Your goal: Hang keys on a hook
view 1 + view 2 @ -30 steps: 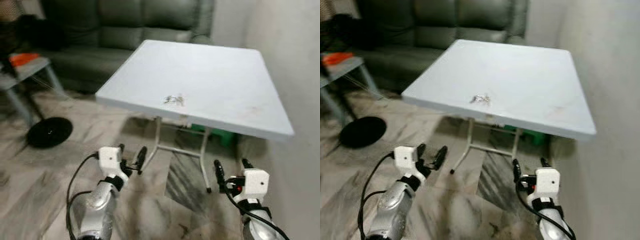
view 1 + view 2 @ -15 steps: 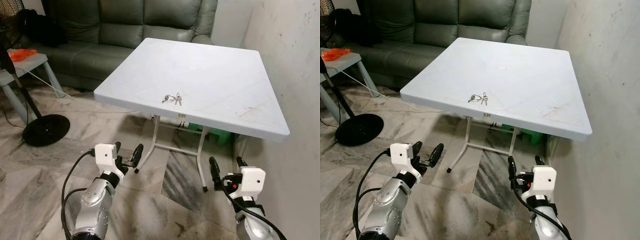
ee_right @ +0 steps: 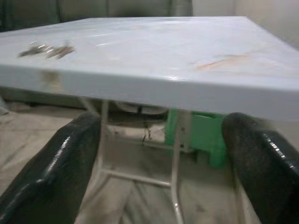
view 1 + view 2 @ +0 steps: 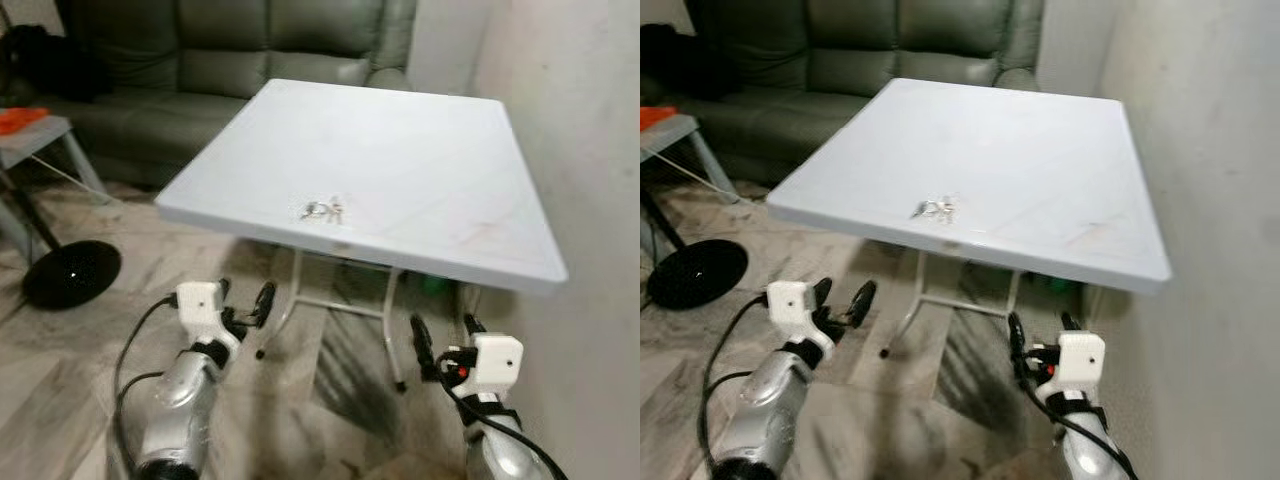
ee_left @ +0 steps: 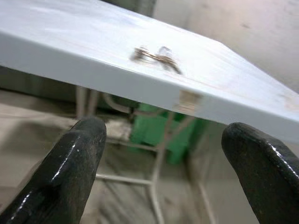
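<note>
A small bunch of keys (image 4: 322, 210) on a ring lies near the front edge of the white folding table (image 4: 420, 150). Both wrist views look across at the table edge, with the keys (image 5: 156, 54) (image 3: 46, 49) on top of it. My left gripper (image 4: 243, 304) is held in front of the table, at about the height of its top, open with nothing between its fingers. My right gripper (image 4: 444, 335) is held at the same height further right, also open and holding nothing. No hook can be made out.
A dark green sofa (image 4: 230, 50) stands behind the table. A fan's round black base (image 4: 70, 273) sits on the marble floor at left, beside a small grey side table (image 4: 35, 135). A white wall (image 4: 570, 130) runs along the right. A green box (image 3: 198, 133) sits under the table.
The whole picture has shifted and blurred as the camera moved; the table now looks slightly nearer and further left. Both grippers keep their pose, open.
</note>
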Tool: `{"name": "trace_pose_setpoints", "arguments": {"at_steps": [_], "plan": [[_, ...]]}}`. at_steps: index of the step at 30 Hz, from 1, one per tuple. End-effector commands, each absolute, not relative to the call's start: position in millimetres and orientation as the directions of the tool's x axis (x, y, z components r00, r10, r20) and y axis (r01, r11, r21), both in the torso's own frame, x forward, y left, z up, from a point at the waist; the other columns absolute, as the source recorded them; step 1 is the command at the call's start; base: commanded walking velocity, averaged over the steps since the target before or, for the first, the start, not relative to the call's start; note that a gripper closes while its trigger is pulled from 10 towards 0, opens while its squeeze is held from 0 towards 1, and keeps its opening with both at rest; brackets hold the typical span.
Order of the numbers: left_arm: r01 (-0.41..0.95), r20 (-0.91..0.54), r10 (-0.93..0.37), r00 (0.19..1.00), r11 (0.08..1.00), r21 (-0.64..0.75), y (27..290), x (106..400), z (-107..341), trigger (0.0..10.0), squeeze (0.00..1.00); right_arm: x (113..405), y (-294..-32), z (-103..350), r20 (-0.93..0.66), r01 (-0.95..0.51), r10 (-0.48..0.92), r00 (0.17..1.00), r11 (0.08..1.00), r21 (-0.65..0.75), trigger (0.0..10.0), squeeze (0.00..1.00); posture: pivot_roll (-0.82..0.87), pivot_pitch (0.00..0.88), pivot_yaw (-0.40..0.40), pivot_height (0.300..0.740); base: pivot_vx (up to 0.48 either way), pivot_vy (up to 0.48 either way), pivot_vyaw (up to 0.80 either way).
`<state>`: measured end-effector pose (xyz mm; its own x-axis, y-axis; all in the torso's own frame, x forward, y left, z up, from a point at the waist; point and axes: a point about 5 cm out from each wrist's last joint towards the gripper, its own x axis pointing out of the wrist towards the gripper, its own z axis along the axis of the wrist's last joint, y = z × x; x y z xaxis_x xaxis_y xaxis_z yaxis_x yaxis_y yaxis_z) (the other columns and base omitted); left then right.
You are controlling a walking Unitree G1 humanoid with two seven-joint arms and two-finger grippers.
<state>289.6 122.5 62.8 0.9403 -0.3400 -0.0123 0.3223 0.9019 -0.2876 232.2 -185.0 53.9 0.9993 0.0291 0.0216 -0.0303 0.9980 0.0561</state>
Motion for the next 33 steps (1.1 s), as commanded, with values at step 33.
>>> {"name": "trace_pose_setpoints", "arguments": {"at_steps": [33], "plan": [[0.289,-0.008,-0.299,0.954,0.93,-0.226,136.4,294.8,67.7,10.0,0.0,239.1,-172.6,60.0,0.053,-0.071,0.068,0.996,0.995,0.073,10.0,0.0,-0.04,0.048,-0.035,0.714,0.164,0.0,0.0]]}}
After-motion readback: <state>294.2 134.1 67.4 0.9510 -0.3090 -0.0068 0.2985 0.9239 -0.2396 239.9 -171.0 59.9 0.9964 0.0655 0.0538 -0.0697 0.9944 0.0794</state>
